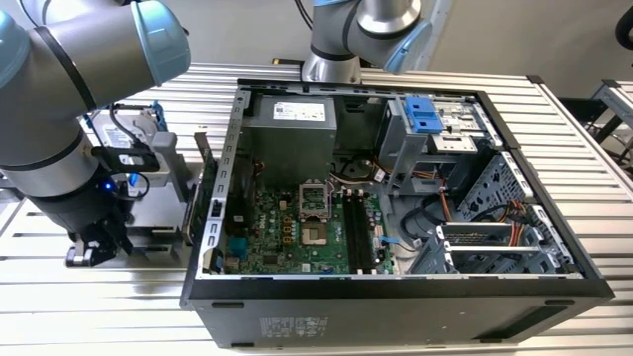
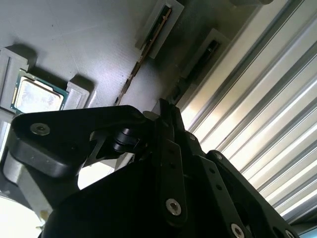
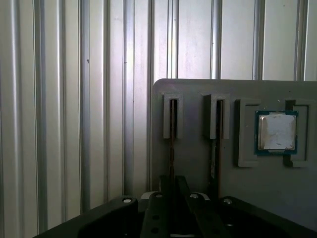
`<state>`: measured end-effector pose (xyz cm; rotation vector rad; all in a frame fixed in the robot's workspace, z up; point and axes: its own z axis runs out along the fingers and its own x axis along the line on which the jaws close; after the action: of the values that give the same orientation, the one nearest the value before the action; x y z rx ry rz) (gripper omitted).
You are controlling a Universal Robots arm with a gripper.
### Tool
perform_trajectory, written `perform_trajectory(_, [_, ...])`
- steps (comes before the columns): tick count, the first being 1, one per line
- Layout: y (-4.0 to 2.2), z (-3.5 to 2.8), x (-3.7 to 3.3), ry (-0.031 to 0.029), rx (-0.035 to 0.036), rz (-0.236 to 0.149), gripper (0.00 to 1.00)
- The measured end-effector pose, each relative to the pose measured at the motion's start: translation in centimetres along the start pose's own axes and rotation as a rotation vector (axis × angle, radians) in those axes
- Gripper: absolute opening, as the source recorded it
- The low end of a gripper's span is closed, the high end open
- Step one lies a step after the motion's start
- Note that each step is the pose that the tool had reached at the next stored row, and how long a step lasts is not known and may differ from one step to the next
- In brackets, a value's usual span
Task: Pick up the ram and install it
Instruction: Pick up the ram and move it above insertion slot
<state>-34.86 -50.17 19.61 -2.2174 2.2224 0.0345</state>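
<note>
1. The fingers stand narrow, closed on either side of the ram. They grip it by its flat faces near the middle of its length.
2. The ram stands on edge in a slot of a grey tray. Its slot is the one nearest the tray's edge and farthest from the processor. A second stick stands in the next slot between them.
3. The tray lies on the desk, beside the open case, on the exterior view's left.
4. I judge the ram to be light, thin and stiff, but fragile. It would bend or crack if twisted. Its gold contacts and chips are best left untouched. The place to hold it is the flat faces near the top edge, squarely, so it lifts straight out.
5. Materials:
   - The tray is matt moulded plastic with raised rectangular slot collars.
   - The desk is ribbed bright aluminium, hard and slick.
   - The processor has a square dull-silver lid on a green rim.
   - The motherboard is green, and its long black slots lie empty.
</note>
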Motion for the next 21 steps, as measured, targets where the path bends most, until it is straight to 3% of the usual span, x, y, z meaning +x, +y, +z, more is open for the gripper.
perform_trajectory(15, [0.0, -0.02, 0.0, -0.0005, 0.0001, 0.0, 0.0])
perform_trajectory(21, [0.02, -1.12, -0.02, -0.0004, 0.0, 0.0, 0.0])
